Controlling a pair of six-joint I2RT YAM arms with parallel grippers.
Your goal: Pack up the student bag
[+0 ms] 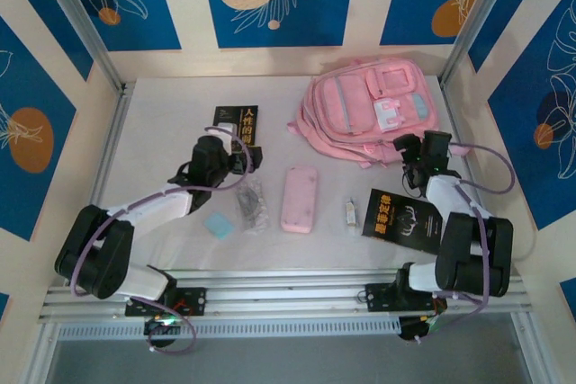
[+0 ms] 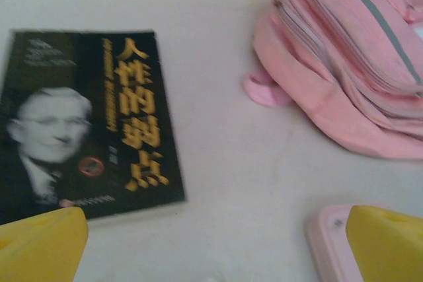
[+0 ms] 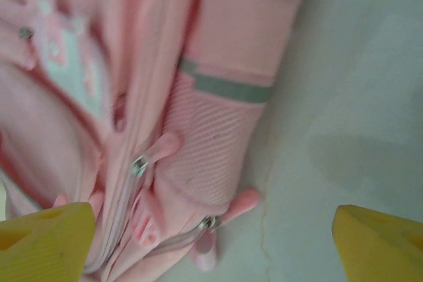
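Two grippers stand wide open, and neither has hold of anything. The student bag lies flat at the far right corner of the worktop, pockets up. The right gripper hovers at the bag's near right side, one yellow fingertip over the fabric and the other over bare worktop. A cluster of pink zip pulls lies between them, and I cannot see it touching any. The left gripper hovers between a black book toward the far edge and the pencil case at the middle.

The likeliest slip, I judge, is at the zip. The pulls lie close together on soft, folded cloth, so closing jaws could pinch fabric or take the wrong pull. Nothing braces the bag, so a tug might drag it along the worktop rather than open it. One left fingertip overlaps the pencil case's end in the wrist view but is too high to nudge it.

The right wrist view gives the metal sliders and single pulls, which the top view blurs into pink. The top view alone lays out the whole worktop, including a second black book near the right arm. The left wrist view shows the first book's cover, with a face and gold characters
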